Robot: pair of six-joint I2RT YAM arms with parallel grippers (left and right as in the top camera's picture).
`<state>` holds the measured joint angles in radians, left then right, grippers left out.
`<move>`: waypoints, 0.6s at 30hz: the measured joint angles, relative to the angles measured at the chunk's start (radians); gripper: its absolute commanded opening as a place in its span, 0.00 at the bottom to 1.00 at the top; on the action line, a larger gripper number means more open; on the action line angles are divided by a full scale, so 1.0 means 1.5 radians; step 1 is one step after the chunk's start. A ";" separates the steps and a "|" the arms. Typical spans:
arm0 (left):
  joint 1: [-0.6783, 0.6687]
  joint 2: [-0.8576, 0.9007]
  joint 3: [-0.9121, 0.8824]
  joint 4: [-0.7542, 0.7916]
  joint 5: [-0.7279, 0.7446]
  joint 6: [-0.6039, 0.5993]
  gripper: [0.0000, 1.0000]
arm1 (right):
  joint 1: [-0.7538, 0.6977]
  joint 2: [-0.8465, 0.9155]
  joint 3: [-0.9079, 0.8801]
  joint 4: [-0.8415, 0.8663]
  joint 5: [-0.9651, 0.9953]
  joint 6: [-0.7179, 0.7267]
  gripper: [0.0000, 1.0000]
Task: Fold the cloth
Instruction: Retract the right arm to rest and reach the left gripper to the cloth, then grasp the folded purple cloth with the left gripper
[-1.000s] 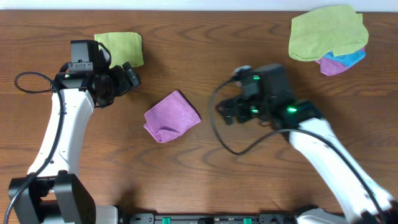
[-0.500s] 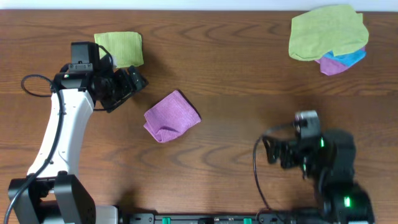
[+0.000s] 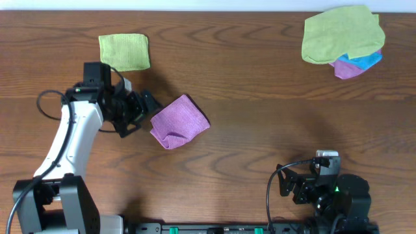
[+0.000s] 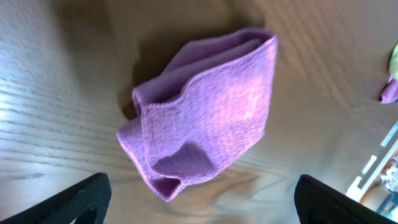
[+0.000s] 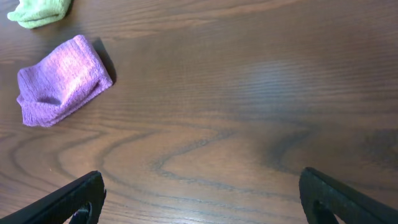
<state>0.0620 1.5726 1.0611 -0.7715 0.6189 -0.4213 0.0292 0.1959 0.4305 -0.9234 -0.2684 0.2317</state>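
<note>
The light purple cloth (image 3: pixel 179 121) lies folded into a small bundle on the table, left of centre. It also shows in the left wrist view (image 4: pixel 208 109) and, far off at upper left, in the right wrist view (image 5: pixel 61 81). Its white tag is not visible. My left gripper (image 3: pixel 144 112) is open and empty, just left of the cloth; in the left wrist view (image 4: pixel 199 199) its fingers sit wide apart, short of the cloth's near corner. My right gripper (image 3: pixel 289 185) is open and empty at the table's front right, far from the cloth; its fingertips also show in the right wrist view (image 5: pixel 199 199).
A folded lime-green cloth (image 3: pixel 123 51) lies at the back left. A pile at the back right has a lime-green cloth (image 3: pixel 341 32) over a blue cloth (image 3: pixel 367 60) and a purple corner (image 3: pixel 348 69). A green cloth (image 5: pixel 38 11) shows in the right wrist view.
My left gripper has moved down and right, up to the purple cloth's left side. My right arm has pulled back from mid-table to the front right edge. The cloth has not moved.
</note>
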 measured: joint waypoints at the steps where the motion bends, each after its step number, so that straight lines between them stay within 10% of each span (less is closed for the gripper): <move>1: 0.000 0.000 -0.012 0.008 0.005 0.000 0.95 | 0.000 0.000 0.000 0.000 0.000 0.002 0.99; 18: -0.001 -0.004 -0.289 0.349 0.127 -0.152 0.95 | 0.000 -0.001 0.000 0.000 0.000 0.006 0.99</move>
<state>0.0612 1.5661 0.6281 -0.2474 0.8089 -0.6495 0.0292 0.1951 0.4305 -0.9234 -0.2680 0.2413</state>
